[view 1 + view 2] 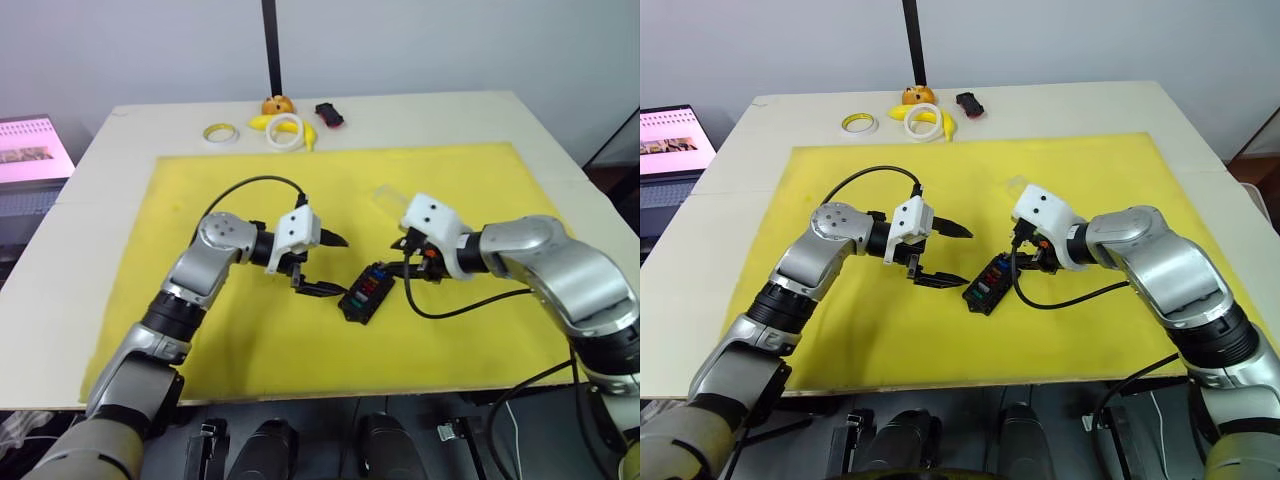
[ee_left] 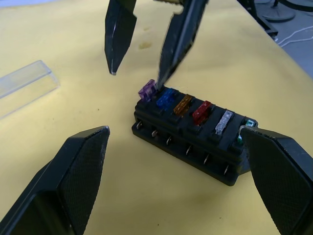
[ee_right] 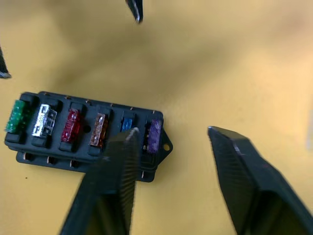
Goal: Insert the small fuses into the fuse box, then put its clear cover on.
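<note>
The black fuse box [image 1: 367, 292] lies on the yellow mat [image 1: 250, 350] between my two grippers. Its top row holds the small fuses: purple [image 2: 146, 90], blue [image 2: 166, 98], orange [image 2: 184, 104], red [image 2: 201, 112], grey [image 2: 224, 122] and green [image 3: 16, 116]. My left gripper [image 1: 338, 266] is open and empty, its fingers straddling the box's left end without touching it. My right gripper [image 3: 171, 130] is open too, with one fingertip [image 2: 160, 88] down on the purple and blue fuses. The clear cover [image 2: 24, 85] lies flat on the mat behind the box.
Along the table's far edge are two tape rings [image 1: 219, 132] [image 1: 285, 130], a banana [image 1: 262, 122], an orange toy [image 1: 277, 104] and a small black and red toy car [image 1: 329, 114]. A laptop screen [image 1: 30, 150] stands off the table's left side. Cables trail from both wrists.
</note>
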`<state>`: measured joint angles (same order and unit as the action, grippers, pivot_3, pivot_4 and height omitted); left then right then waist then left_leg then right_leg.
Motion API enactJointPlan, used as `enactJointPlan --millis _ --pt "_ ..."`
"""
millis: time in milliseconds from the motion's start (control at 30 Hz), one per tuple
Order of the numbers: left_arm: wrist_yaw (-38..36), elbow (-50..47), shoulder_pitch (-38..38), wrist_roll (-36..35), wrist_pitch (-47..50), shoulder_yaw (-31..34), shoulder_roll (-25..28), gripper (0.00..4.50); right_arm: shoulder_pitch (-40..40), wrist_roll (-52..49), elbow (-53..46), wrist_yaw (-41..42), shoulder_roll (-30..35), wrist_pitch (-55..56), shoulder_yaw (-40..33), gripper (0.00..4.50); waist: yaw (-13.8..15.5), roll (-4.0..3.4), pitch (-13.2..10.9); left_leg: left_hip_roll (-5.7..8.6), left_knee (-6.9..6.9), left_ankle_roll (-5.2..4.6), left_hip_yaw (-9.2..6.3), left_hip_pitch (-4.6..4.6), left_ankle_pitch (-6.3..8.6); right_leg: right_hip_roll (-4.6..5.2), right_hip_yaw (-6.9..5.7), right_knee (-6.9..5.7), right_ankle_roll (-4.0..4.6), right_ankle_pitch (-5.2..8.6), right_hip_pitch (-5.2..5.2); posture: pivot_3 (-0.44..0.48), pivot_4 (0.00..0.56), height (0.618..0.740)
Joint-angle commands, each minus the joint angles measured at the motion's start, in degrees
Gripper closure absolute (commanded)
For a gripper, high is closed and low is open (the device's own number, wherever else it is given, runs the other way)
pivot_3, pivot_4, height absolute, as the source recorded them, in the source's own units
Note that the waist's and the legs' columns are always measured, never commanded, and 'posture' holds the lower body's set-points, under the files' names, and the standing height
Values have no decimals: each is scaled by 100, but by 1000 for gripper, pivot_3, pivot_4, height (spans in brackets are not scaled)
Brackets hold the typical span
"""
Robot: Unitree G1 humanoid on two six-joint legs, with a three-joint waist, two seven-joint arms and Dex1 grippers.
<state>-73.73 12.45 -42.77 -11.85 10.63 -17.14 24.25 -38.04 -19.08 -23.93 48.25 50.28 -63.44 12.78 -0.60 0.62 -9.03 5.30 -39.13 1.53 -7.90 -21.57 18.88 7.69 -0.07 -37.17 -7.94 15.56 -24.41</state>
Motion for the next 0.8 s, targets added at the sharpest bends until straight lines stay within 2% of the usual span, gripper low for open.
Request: enactJointPlan --millis 33,167,333,433,533,800 --pt "-40 -64 -117 -56 -88 130 33 0 -51 -145 -284 45 141 22 -355 2115 -2 0 0 0 0 0 0 0 0 0 0 0 0 0 0 0 150 740" --pt "-69 -62 -127 -67 -81 135 55 0 91 -367 -387 30 45 108 -696 2115 -2 0 0 0 0 0 0 0 0 0 0 0 0 0 0 0 150 740" --pt "-108 -49 -145 -72 -68 137 61 0 848 -692 -311 -219 -531 573 -1499 2115 6 2 0 0 0 0 0 0 0 0 0 0 0 0 0 0 150 740" --pt "-127 -37 -164 -75 -54 137 54 0 1231 -1014 -139 -441 -1174 884 -2102 3014 -3 1 0 0 0 0 0 0 0 0 0 -1 0 0 1 0 150 740" --pt "-129 -23 -183 -76 -46 133 32 0 1485 -1214 22 -520 -1483 1037 -2322 4435 -7 1 0 0 -1 0 1 2 0 0 1 -4 0 0 -1 0 150 740" --pt "-107 1 -208 -66 -27 128 -5 0 1833 -1284 216 -823 -1852 1339 -2210 4477 -14 0 0 0 0 0 0 2 0 0 1 -4 0 0 0 0 150 740"
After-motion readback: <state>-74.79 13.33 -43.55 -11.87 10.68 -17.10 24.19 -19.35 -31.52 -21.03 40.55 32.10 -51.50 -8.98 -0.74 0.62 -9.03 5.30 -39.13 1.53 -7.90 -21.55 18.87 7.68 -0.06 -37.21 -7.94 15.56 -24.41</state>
